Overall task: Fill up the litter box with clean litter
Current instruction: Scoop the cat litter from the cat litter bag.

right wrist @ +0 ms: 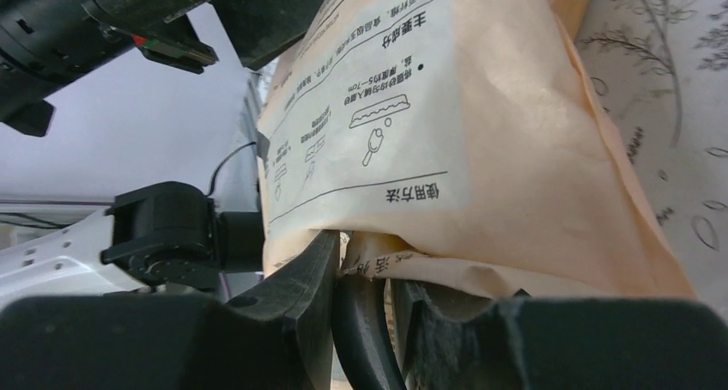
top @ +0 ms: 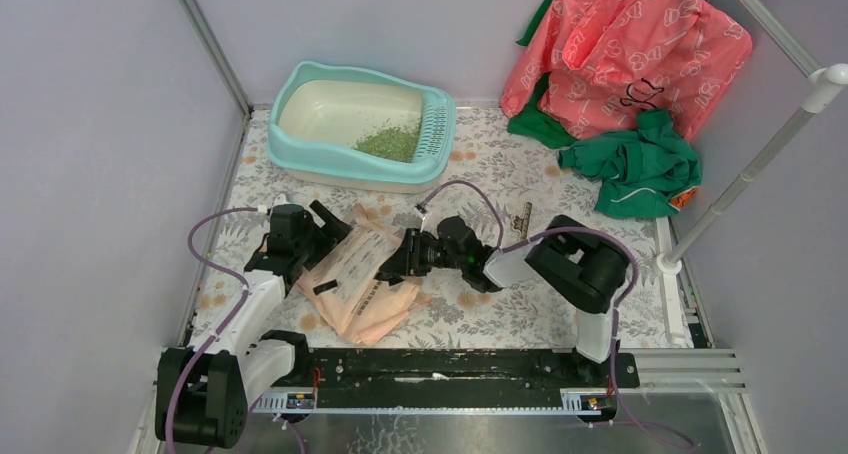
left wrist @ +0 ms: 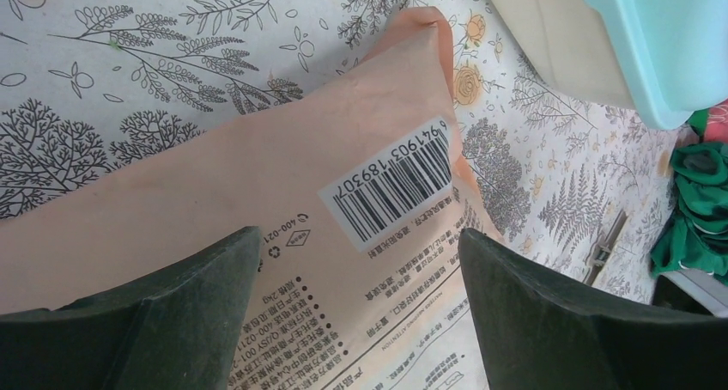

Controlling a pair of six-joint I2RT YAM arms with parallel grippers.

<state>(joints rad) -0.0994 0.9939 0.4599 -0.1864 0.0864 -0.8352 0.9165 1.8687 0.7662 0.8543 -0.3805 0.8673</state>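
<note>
The paper bag looks soft and limp; the right tool pinches its folded edge, and the left tool, wide apart, should probably take the opposite corner

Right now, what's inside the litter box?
A small heap of clean litter sits by the grille ledge of the litter box; the rest of the basin shows bare. Its near wall hides the floor behind it.

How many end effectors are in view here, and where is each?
2. The left end effector hangs open over the barcode side of the peach bag. The right end effector grips the bag's opposite edge. None appear hidden.
</note>
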